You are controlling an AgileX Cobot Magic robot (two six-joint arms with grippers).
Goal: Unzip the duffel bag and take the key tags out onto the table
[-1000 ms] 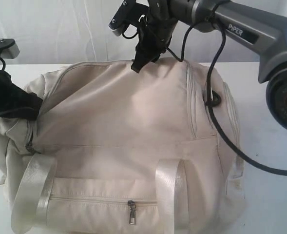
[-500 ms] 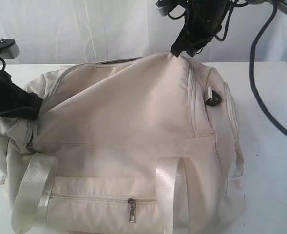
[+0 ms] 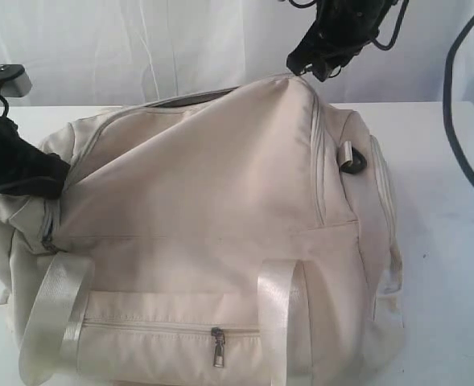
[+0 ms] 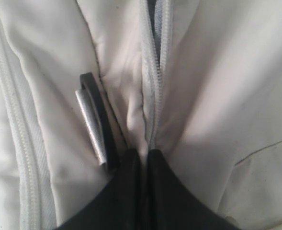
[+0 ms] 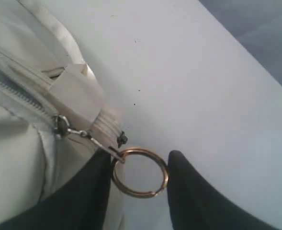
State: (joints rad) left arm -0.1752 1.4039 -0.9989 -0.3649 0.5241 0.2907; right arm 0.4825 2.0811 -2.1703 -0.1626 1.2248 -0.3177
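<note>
Sitting mid-counter [image 3: 450, 241], duffel bag [image 3: 212, 201] shows top zip gaping slightly along far edge. Left hand [image 4: 143, 155] closed, pinching bag fabric at zip's left end. Right hand [image 5: 140, 158] at far-right top, clamped across brass ring [image 5: 131, 191] on zip pull [image 5: 83, 134]; fabric peaked up there.

Ext view: bright, diffuse, backlit by white curtain [image 3: 140, 48]. Worktop [image 3: 446, 241] nearly blown out. Soft shading in duffel bag [image 3: 220, 225] folds. Low res, slightly soft overall.
L wrist: even light, fabric sharp. Left hand [image 4: 143, 153] underexposed, black, no detail.
R wrist: bluish cast on worktop. Right hand [image 5: 140, 155] dark, out of focus. Ring [image 5: 136, 193] glints.
</note>
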